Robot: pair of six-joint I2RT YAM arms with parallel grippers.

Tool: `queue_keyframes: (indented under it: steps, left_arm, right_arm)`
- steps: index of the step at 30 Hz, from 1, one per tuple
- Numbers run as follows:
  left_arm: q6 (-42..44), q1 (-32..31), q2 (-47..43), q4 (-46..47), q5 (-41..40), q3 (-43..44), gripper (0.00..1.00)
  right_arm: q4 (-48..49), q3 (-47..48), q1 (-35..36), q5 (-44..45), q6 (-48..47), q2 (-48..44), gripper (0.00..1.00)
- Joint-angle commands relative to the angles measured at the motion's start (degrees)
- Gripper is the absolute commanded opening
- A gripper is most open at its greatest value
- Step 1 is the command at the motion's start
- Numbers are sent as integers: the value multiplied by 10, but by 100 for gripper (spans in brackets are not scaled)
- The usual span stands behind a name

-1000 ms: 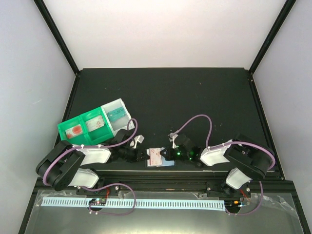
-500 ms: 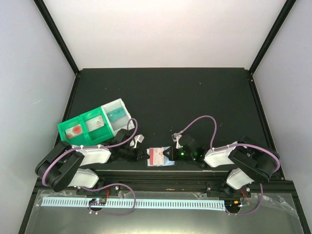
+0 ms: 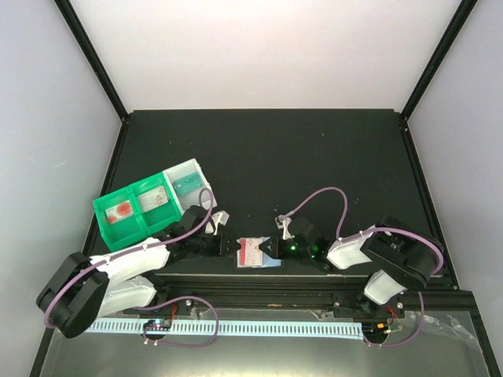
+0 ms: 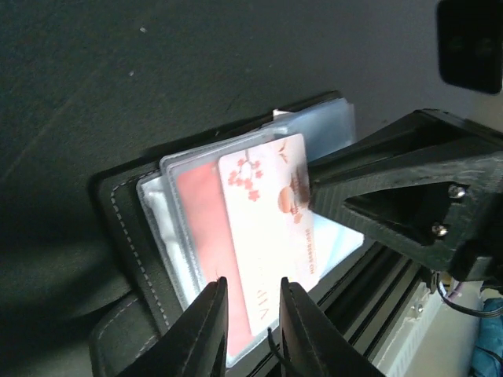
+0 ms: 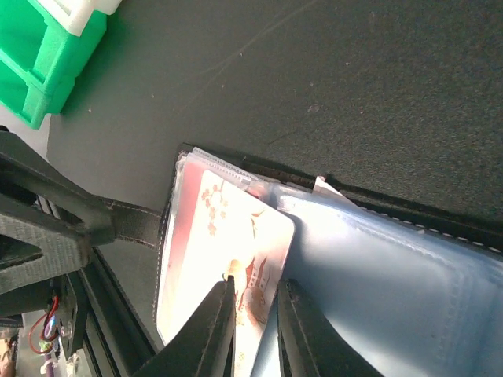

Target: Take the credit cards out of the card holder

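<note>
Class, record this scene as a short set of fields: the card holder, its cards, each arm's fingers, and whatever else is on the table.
Card holder: lying open at the near edge of the table, between the two arms
Cards: white blossom-print card on top, red card under it
Left fingers: slightly parted, just left of the holder, short of the white card
Right fingers: slightly parted, over the same card from the opposite side
Also present: green-and-clear tray, far left
</note>
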Motion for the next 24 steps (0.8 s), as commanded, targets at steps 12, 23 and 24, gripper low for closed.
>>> queue_keyframes:
  steps: [12, 23, 24]
  left_arm:
    - [-1, -29, 82, 44, -16, 20, 15]
    - [4, -28, 69, 42, -47, 5, 15]
    - [4, -29, 67, 43, -46, 7, 16]
  right_arm:
    - [29, -21, -3, -4, 16, 27, 5]
    - [-47, -53, -3, 38, 6, -75, 1]
    - [-63, -52, -3, 43, 4, -88, 1]
